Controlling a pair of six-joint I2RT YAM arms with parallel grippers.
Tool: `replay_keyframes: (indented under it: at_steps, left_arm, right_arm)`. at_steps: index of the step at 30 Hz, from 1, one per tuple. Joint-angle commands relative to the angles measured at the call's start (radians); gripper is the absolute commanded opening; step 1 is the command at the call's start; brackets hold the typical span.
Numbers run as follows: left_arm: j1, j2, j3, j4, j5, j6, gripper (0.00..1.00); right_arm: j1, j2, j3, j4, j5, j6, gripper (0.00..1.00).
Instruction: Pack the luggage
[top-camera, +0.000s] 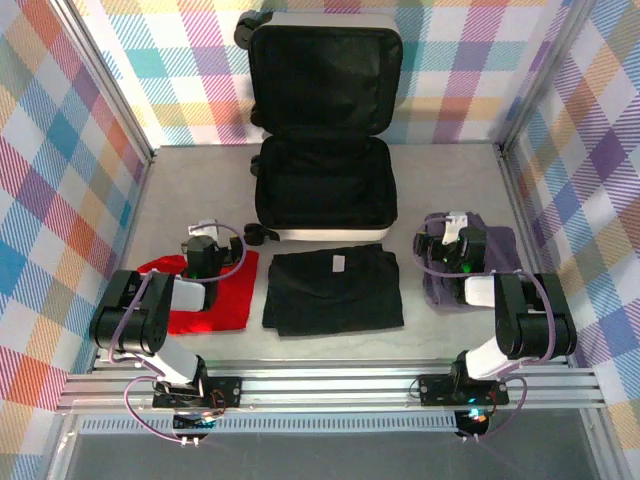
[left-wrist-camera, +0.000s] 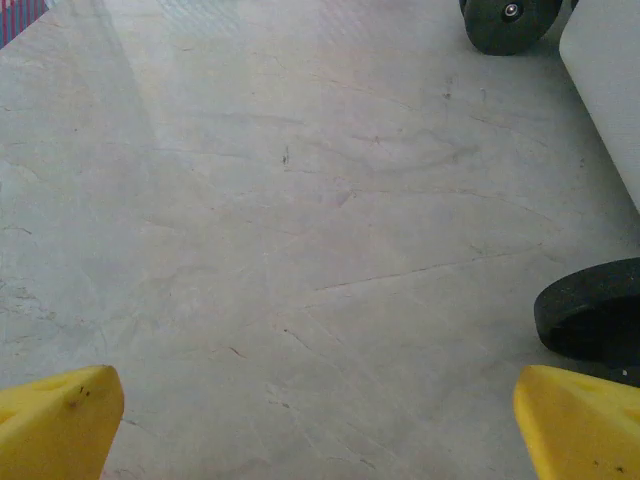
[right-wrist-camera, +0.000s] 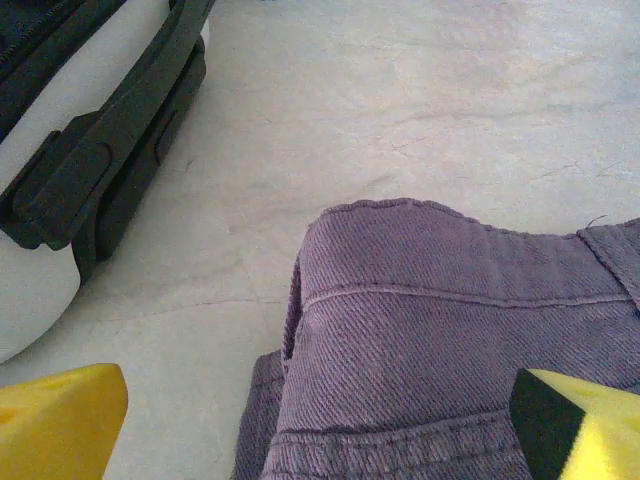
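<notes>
The suitcase (top-camera: 322, 185) is lying open at the middle of the bench's (top-camera: 455, 165) far edge. Its lid is standing upright against the back wall, and its black-lined base is lying flat on the bench. No clothing is lying inside either half.

A folded black garment (top-camera: 333, 290) is lying at the middle of the bench, just beside the near rim of the suitcase base. A red garment (top-camera: 215, 305) is lying toward the near left corner. A purple garment (top-camera: 495, 255) is lying toward the right edge.

The left hand (top-camera: 205, 232) is sitting over the far edge of the red garment, near the suitcase's near left corner. In its wrist view its yellow fingers (left-wrist-camera: 60, 420) are spread wide with only bare bench between them, and two black wheels (left-wrist-camera: 590, 310) and the white shell are showing at the right.

The right hand (top-camera: 445, 235) is sitting over the purple garment. Its fingers (right-wrist-camera: 60, 420) are spread wide and pinching nothing. The purple cloth is lying below them, and the suitcase's black handle (right-wrist-camera: 100, 160) is showing at the left of that wrist view.
</notes>
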Motion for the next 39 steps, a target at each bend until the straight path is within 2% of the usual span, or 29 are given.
replay_keyframes:
  at_steps: [1,36,39]
  left_arm:
    - [-0.011,0.010,0.021,0.054,0.014,0.012,1.00]
    - [-0.011,0.008,0.019,0.059,0.014,0.012,1.00]
    - [-0.017,-0.031,0.050,-0.016,-0.027,0.011,1.00]
  right_arm:
    - [-0.008,0.012,0.020,0.038,-0.023,0.015,0.99]
    - [-0.007,0.010,0.018,0.042,-0.020,0.018,0.99]
    - [-0.007,-0.051,0.069,-0.100,0.055,0.050,0.99]
